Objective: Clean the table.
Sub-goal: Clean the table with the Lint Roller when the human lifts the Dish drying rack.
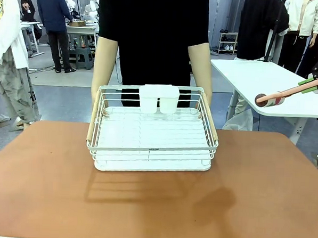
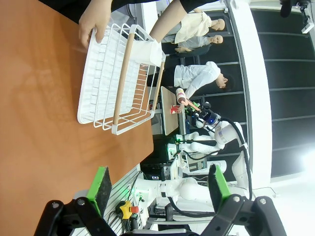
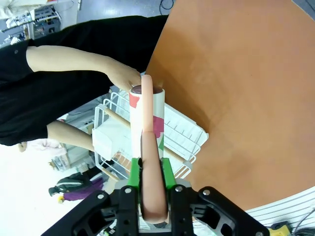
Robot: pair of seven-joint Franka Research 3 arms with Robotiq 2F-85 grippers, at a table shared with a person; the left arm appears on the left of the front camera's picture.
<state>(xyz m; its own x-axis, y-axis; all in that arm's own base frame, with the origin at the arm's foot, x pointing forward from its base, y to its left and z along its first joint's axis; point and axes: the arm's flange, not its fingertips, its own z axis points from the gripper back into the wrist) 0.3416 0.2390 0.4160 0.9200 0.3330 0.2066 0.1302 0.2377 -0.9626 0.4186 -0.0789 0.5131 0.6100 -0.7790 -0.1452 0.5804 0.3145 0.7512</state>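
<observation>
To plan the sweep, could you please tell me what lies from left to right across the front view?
Basket → lint roller → right gripper, shut on the roller's handle.

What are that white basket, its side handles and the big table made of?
The basket looks like white-coated metal wire: thin, evenly bent rods. Its handles look like bare pale wood, matte. The table seems a matte terracotta laminate, though that is uncertain.

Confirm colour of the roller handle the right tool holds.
Handle is salmon pink; right wrist view shows it best.
</observation>
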